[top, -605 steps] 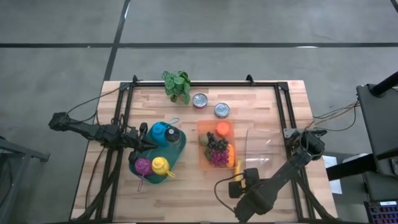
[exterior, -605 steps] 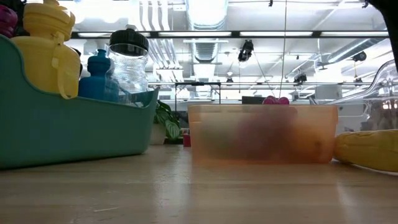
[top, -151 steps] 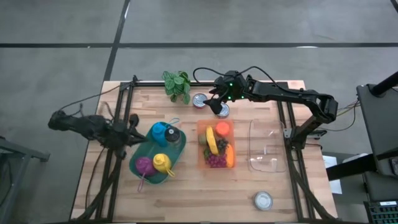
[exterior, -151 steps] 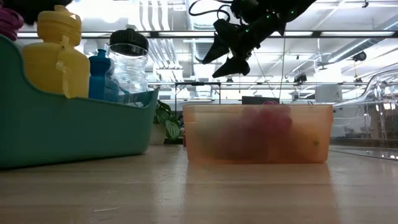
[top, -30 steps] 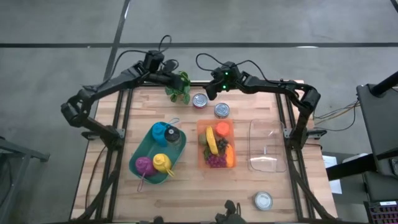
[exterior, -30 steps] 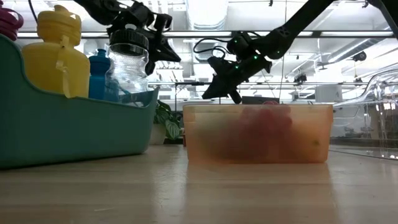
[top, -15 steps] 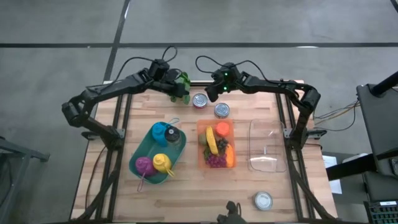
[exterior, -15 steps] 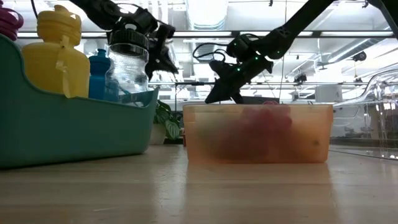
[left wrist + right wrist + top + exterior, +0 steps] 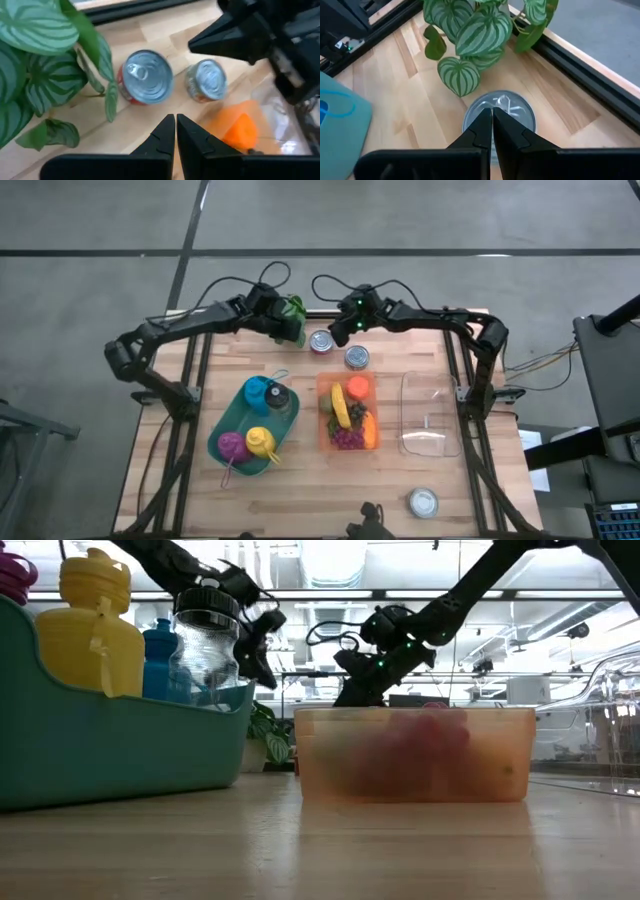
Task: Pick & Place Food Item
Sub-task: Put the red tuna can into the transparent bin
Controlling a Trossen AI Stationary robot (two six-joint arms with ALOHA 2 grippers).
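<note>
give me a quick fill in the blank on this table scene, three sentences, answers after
1. Both grippers hover at the table's far edge with their jaws ____.
2. The two cans beside the plant stand ____.
3. A third can stands alone near the table's ____ edge, apart from the orange bin.

Missing words: shut; upright; front

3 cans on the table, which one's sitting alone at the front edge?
The can at the front right, below the clear container. The other two cans stand together at the back beside the plant, under both shut grippers.
</note>
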